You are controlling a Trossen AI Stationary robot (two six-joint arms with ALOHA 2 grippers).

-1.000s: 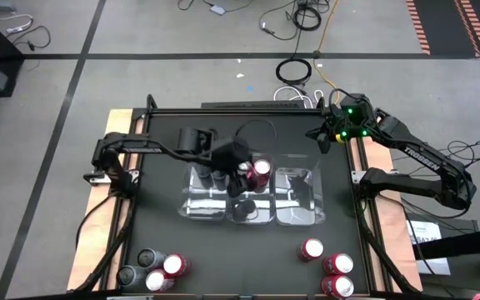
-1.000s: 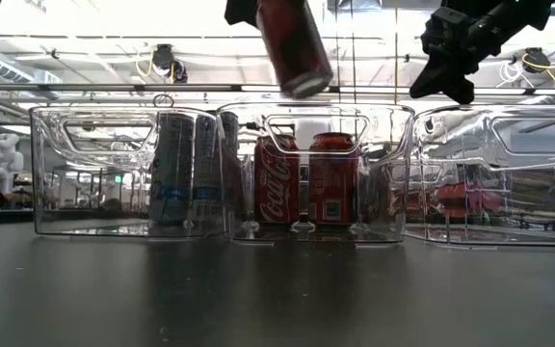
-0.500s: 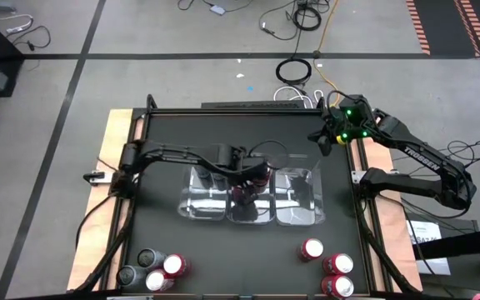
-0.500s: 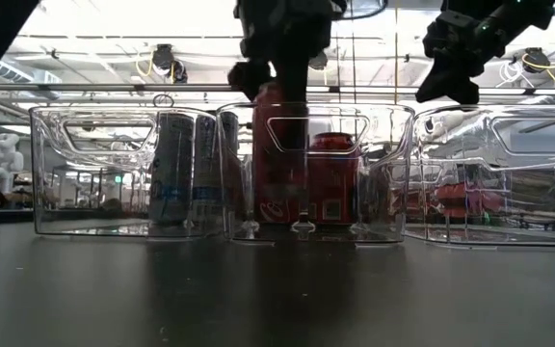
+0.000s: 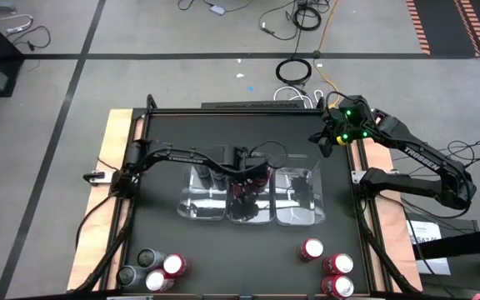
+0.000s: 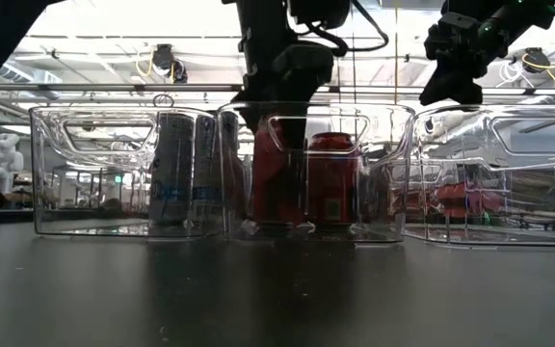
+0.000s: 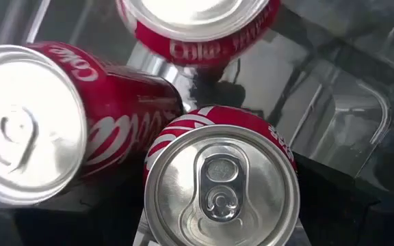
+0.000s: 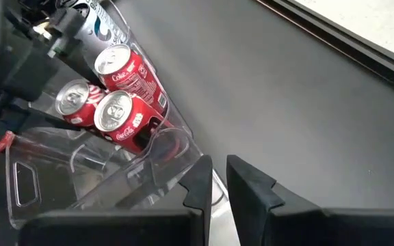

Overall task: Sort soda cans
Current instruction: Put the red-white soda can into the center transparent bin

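- Left gripper [image 5: 242, 185] is lowered into the middle clear tray [image 5: 248, 218], near the centre of the table in the high view. Its fingers stand wide around an upright red can [image 7: 221, 181]; the left wrist view looks straight down on that can's silver top and pull tab.
- Low view: the held can [image 6: 276, 188] sits low in the tray, base at or very near the tray floor. Contact with the floor cannot be confirmed.
- Two more red cans [image 7: 67, 119] stand close beside it in the same tray; the right wrist view shows all three clustered together [image 8: 118, 106].
- Left tray [image 6: 66, 173] holds grey/silver cans [image 6: 186, 173]. Right tray [image 6: 509, 173] shows no cans.
- Unsorted cans: a mixed group at about 7 o'clock on the table [image 5: 152, 271], three red ones at about 5 o'clock [image 5: 327, 267].
- Right gripper [image 5: 322, 138] waits at about 2 o'clock, above the table's far right corner, fingers closed on nothing.
- Handling, judged: a can is rigid across the rims but thin in the wall, smooth and rather slippery. Whether full or empty cannot be told, so weight is unknown. Best hold is across the mid-body, fingers on opposite sides, moderate squeeze to avoid denting.
- Risk, judged: neighbours stand tight, so spreading the fingers could nudge one over.
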